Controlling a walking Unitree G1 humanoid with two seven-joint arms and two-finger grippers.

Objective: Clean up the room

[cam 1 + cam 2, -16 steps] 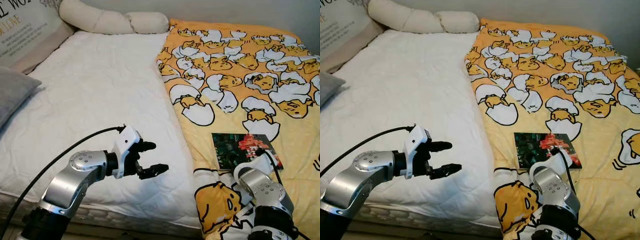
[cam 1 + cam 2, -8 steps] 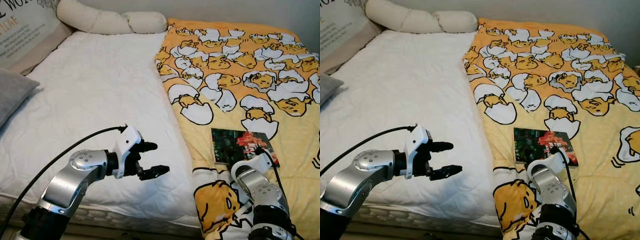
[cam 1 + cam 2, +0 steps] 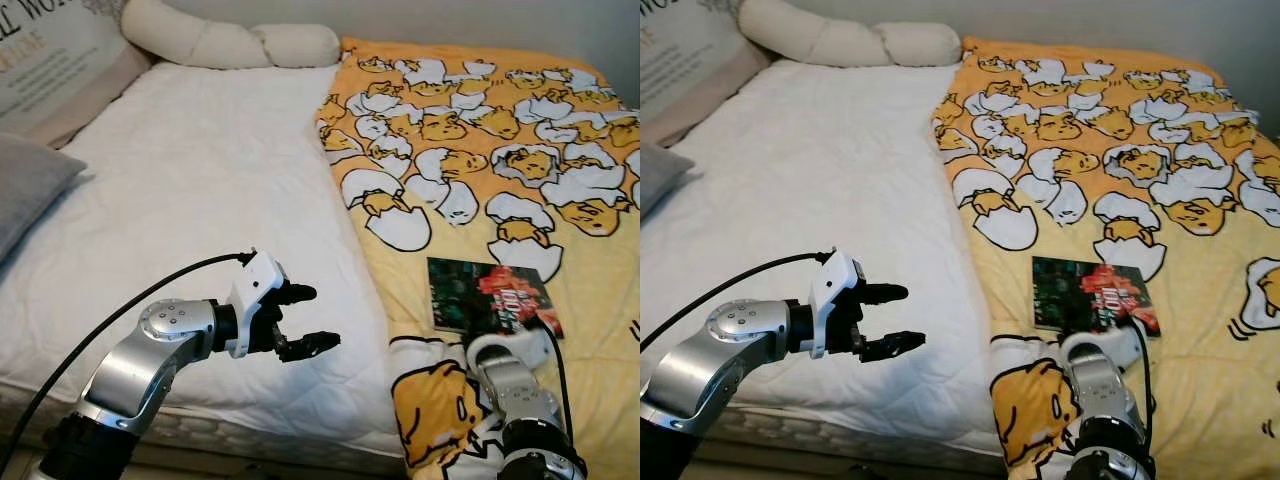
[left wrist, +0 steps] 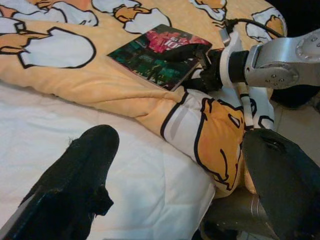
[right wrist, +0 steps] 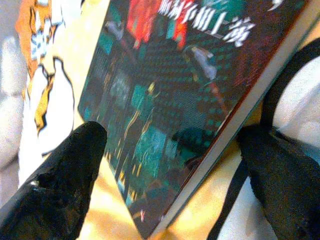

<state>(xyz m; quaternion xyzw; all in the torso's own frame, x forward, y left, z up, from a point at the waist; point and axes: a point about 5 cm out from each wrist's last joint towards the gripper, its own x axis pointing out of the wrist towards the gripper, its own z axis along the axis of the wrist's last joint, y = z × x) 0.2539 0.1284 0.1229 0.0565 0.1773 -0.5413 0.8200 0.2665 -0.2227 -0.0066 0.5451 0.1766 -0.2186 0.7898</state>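
Observation:
A book (image 3: 487,296) with a dark green and red cover lies flat on the yellow egg-print blanket (image 3: 470,130), near the bed's front edge. My right gripper (image 4: 196,67) is at the book's near edge. It is open, and in the right wrist view one black finger (image 5: 60,180) stands on either side of the book (image 5: 170,100). Over the bare white mattress (image 3: 200,170), left of the blanket's edge, my left gripper (image 3: 322,317) hovers open and holds nothing.
A long cream bolster (image 3: 230,40) lies along the head of the bed. A printed pillow (image 3: 50,70) and a grey pillow (image 3: 25,190) sit at the left. The folded blanket corner (image 4: 210,130) hangs over the bed's front edge.
The head camera has wobbled slightly. My right wrist has shifted a little to the right and back along the book's near edge. The left arm has stayed in place.

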